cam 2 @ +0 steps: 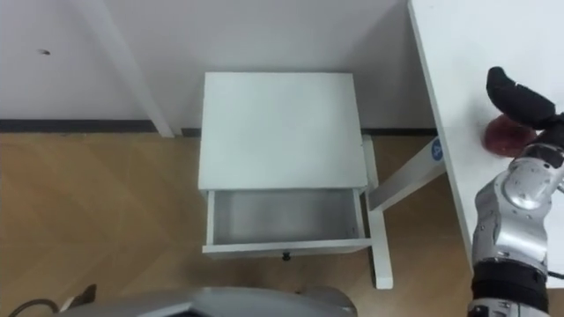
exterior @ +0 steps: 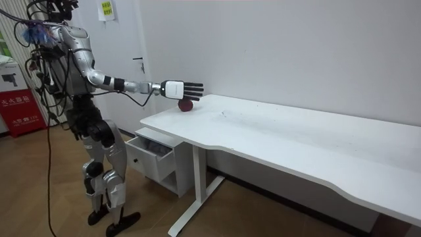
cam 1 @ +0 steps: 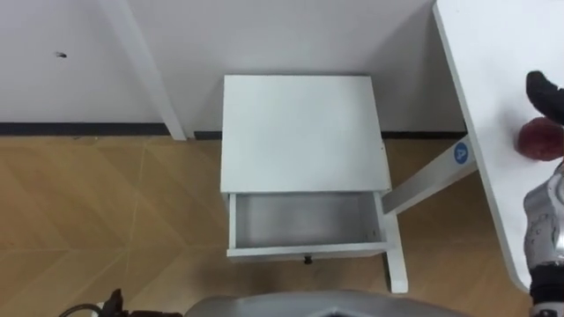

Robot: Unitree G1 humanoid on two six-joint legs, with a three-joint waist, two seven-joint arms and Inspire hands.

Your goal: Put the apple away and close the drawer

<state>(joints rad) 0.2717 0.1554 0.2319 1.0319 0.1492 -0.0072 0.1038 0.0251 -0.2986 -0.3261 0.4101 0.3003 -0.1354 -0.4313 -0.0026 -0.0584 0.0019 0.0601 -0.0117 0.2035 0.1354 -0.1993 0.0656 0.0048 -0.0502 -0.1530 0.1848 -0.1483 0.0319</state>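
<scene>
A dark red apple [cam 1: 539,139] [cam 2: 506,135] [exterior: 187,105] lies near the left end of the white table [cam 1: 489,79]. My right hand [cam 2: 522,99] [exterior: 183,88] reaches out over the table and hovers just above the apple, open with its fingers stretched straight. Below me stands a small white cabinet [cam 1: 300,132] whose top drawer [cam 1: 304,220] is pulled open and has nothing inside. In the room view I stand upright in front of the cabinet [exterior: 152,157], at the table's left end.
The white table's leg and foot [cam 1: 397,255] stand close to the right of the drawer. A white wall runs behind the cabinet, with a door frame [cam 1: 145,70] to the left. Wooden floor [cam 1: 97,211] lies left of the cabinet.
</scene>
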